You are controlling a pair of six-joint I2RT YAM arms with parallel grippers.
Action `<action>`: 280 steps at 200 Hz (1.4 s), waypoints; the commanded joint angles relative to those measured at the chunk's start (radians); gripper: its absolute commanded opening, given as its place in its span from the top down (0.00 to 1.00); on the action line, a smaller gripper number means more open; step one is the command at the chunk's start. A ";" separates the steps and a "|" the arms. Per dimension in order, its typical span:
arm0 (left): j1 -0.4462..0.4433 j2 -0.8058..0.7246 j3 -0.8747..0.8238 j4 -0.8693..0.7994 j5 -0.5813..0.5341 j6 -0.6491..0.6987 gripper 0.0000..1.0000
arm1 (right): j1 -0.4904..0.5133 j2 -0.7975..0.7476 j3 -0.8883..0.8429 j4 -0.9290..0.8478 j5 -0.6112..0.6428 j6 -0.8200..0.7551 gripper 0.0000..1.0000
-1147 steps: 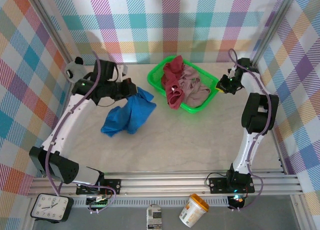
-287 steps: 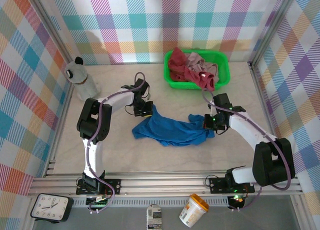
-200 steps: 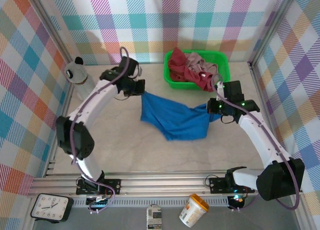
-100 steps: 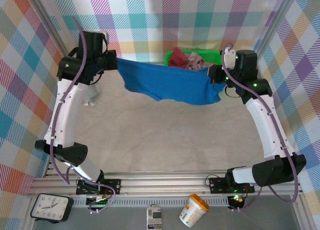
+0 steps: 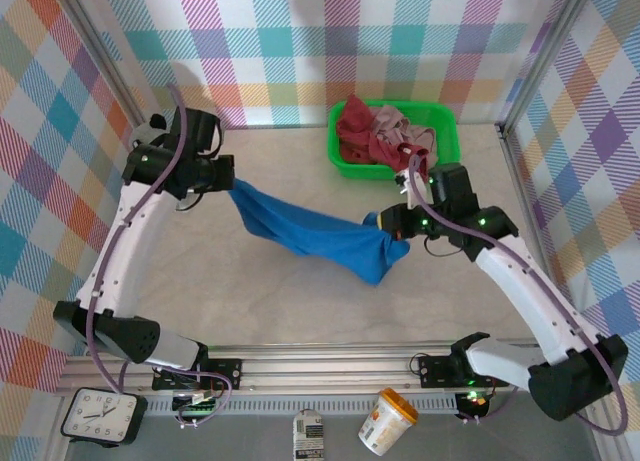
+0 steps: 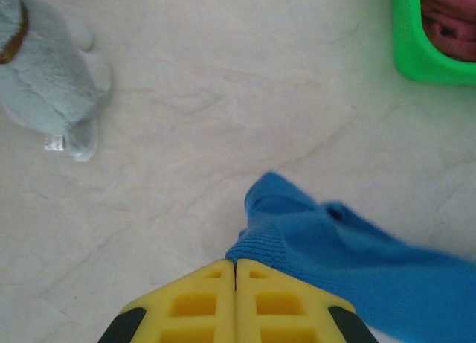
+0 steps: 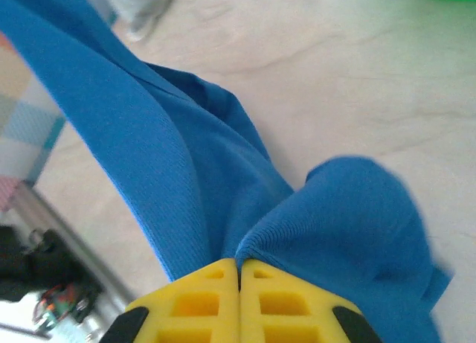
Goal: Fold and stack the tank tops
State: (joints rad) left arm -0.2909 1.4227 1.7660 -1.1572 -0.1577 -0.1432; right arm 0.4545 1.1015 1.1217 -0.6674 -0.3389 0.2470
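The royal blue tank top (image 5: 315, 236) hangs stretched between both arms above the middle of the table, sagging to a point at its lower right. My left gripper (image 5: 228, 183) is shut on its left edge, whose ribbed hem (image 6: 256, 246) bunches at the yellow fingertips. My right gripper (image 5: 392, 224) is shut on the right end, blue cloth (image 7: 349, 231) folding out from the closed jaws. The dark red tank top (image 5: 356, 129) and the pale pink tank top (image 5: 393, 133) lie crumpled in the green basket (image 5: 447, 149) at the back.
A grey plush toy (image 6: 52, 82) lies on the table at the back left, under the left arm. The basket's corner (image 6: 416, 56) is beyond the left gripper. A clock (image 5: 98, 413), a can (image 5: 310, 436) and a tub (image 5: 388, 419) sit in front of the rail.
Both arms have come down and forward from high at the back wall. The blue tank top, held taut and level there, now slopes lower over the table centre, slacker.
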 commanded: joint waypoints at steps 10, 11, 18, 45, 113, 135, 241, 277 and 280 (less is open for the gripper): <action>0.027 0.010 0.051 0.025 -0.085 0.049 1.00 | 0.076 0.001 0.021 0.050 -0.023 0.088 1.00; 0.029 0.014 0.053 0.027 -0.087 0.051 1.00 | 0.078 0.004 0.021 0.051 -0.023 0.089 1.00; 0.035 0.043 0.064 0.047 -0.086 0.062 1.00 | 0.089 0.019 0.015 0.063 -0.023 0.098 1.00; 0.061 0.229 0.128 0.136 -0.034 0.080 1.00 | 0.095 0.080 -0.044 0.096 -0.004 0.145 1.00; -0.009 0.789 0.471 0.201 0.107 0.025 0.89 | 0.083 0.193 -0.245 0.177 0.249 0.267 0.95; -0.043 0.854 0.546 0.178 0.107 0.005 0.72 | 0.070 0.230 -0.247 0.166 0.276 0.275 0.87; -0.423 0.214 -0.375 0.356 0.210 -0.392 0.47 | -0.093 0.186 -0.338 0.039 0.117 0.207 0.44; -0.630 0.135 -0.592 0.493 0.149 -0.659 0.46 | -0.093 0.164 -0.413 0.120 0.068 0.262 0.38; -0.647 0.138 -0.602 0.506 0.147 -0.674 0.46 | -0.093 0.165 -0.413 0.130 0.061 0.266 0.38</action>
State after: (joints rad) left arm -0.8494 1.5749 1.2575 -0.7776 0.0345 -0.5831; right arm 0.3630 1.2934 0.7403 -0.5888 -0.2073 0.4835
